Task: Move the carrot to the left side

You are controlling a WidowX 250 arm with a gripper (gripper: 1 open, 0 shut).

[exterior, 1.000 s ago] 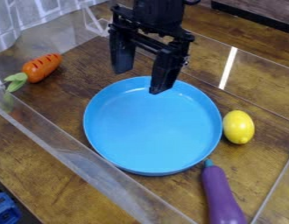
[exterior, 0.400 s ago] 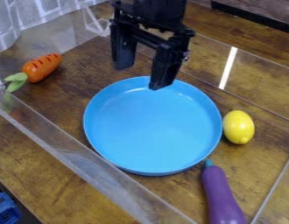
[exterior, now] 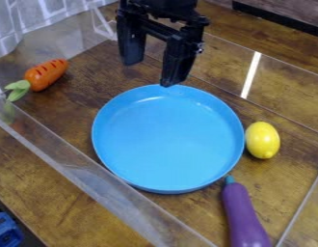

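Observation:
The small orange carrot (exterior: 46,73) with dark grooves lies on the wooden table at the far left, its green top (exterior: 16,92) pointing toward the near left. My black gripper (exterior: 154,58) hangs over the far rim of the blue plate (exterior: 123,145), pointing straight down. Its two fingers stand apart and open, with nothing between them. The carrot is well to the left of the gripper and apart from it.
A yellow lemon (exterior: 262,140) sits just right of the plate. A purple eggplant (exterior: 244,217) lies at the plate's near right edge. Clear plastic walls (exterior: 71,164) run along the left and front of the table.
The gripper has shifted slightly up and to the left in the picture, still open. The carrot, plate, lemon and eggplant have not moved.

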